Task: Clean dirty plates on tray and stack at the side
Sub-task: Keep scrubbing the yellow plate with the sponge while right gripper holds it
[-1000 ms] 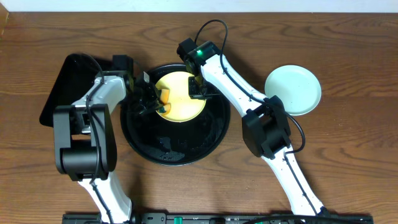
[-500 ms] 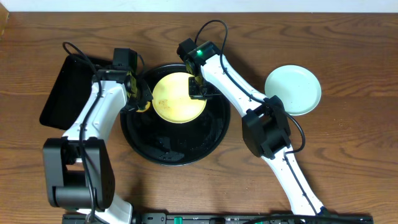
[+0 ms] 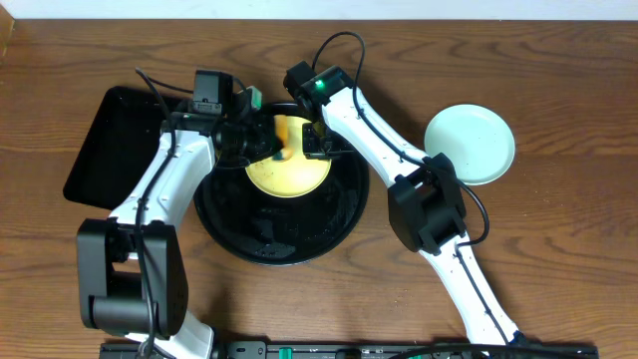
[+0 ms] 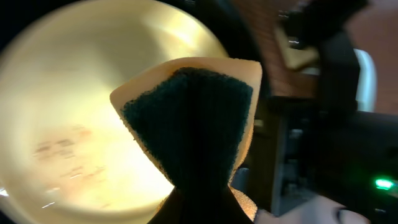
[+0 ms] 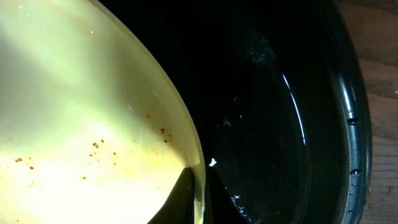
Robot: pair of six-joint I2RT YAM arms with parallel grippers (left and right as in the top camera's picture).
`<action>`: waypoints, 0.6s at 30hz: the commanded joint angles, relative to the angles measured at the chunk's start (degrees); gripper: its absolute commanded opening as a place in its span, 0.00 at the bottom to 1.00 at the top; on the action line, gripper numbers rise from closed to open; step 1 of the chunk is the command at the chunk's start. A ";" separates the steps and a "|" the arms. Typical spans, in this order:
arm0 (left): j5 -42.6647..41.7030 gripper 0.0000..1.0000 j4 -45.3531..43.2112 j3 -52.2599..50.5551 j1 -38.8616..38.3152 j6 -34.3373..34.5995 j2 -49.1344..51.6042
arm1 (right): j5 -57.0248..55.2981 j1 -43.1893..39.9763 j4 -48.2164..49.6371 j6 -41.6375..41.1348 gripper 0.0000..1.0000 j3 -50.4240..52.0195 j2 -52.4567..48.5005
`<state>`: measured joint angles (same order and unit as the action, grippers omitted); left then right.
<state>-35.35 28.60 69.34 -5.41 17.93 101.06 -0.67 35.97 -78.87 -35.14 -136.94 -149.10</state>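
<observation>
A pale yellow plate (image 3: 291, 168) lies in the round black tray (image 3: 284, 234), with faint brown smears (image 4: 62, 149) and specks (image 5: 96, 146) on it. My left gripper (image 3: 261, 140) is shut on an orange sponge (image 4: 193, 124) with a dark green scouring face. The sponge is over the plate's far edge (image 3: 283, 132). My right gripper (image 5: 202, 202) is shut on the plate's right rim (image 3: 317, 150), one finger inside and one outside. A mint-green plate (image 3: 470, 145) sits on the table to the right, outside the tray.
A rectangular black tray (image 3: 105, 145) lies at the far left under the left arm. The round tray's wet floor (image 5: 280, 124) and raised rim (image 5: 351, 118) lie just right of the yellow plate. Bare wooden table surrounds both trays.
My left gripper, with the sponge, drew off the plate's left edge and has come back over its far side. The right gripper has held still on the rim.
</observation>
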 commanded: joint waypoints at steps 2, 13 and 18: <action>-9.27 0.07 -1.01 -0.55 0.17 0.17 4.70 | -4.44 -1.07 -0.83 1.29 0.02 0.85 -0.37; -23.21 0.07 -11.93 -0.55 0.17 2.58 15.54 | -4.46 -1.07 -1.38 1.31 0.02 0.85 -0.37; -24.72 0.07 -15.93 -0.55 0.17 6.03 18.60 | -4.46 -1.07 -1.55 1.31 0.02 0.85 -0.37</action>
<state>-56.01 13.37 69.10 -5.41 21.56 118.32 -0.86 35.97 -79.13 -35.14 -136.94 -149.10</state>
